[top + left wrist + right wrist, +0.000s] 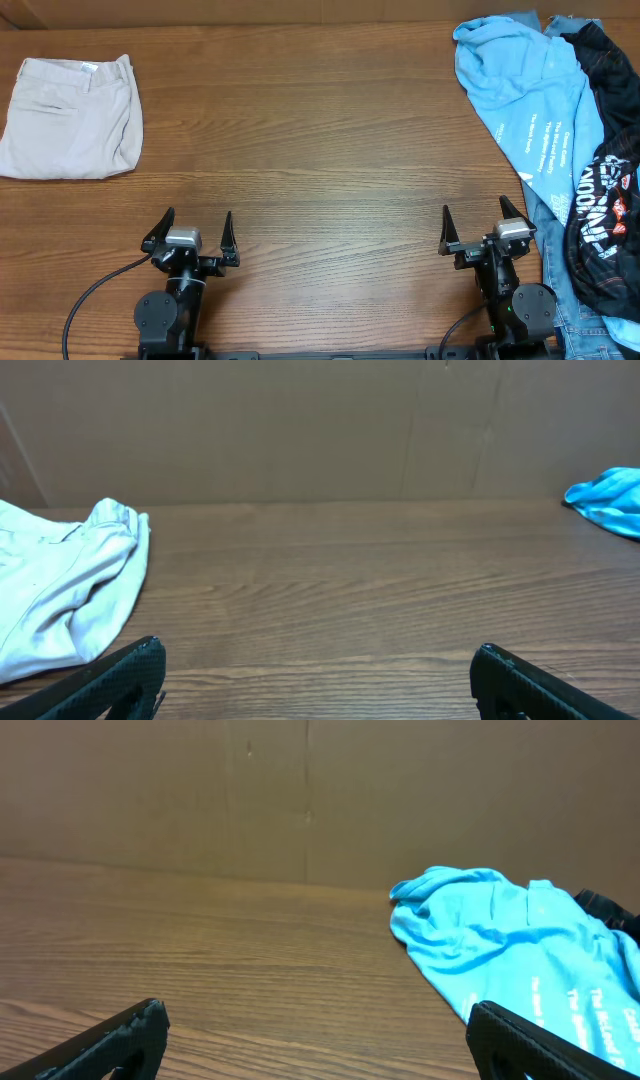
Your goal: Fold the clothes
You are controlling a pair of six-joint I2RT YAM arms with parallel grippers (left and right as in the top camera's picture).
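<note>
The beige khaki shorts (70,118) lie folded at the far left of the table, waistband toward the back; they also show at the left edge of the left wrist view (60,590). My left gripper (192,232) is open and empty near the front edge, well to the right of and nearer than the shorts; its fingers frame bare wood in its wrist view (318,660). My right gripper (478,222) is open and empty near the front right, its fingers also over bare wood (315,1025).
A light blue T-shirt with white print (530,90) and a black garment with white graphic (605,190) lie in a pile at the right side. The blue shirt shows in the right wrist view (500,935). A cardboard wall (300,430) backs the table.
</note>
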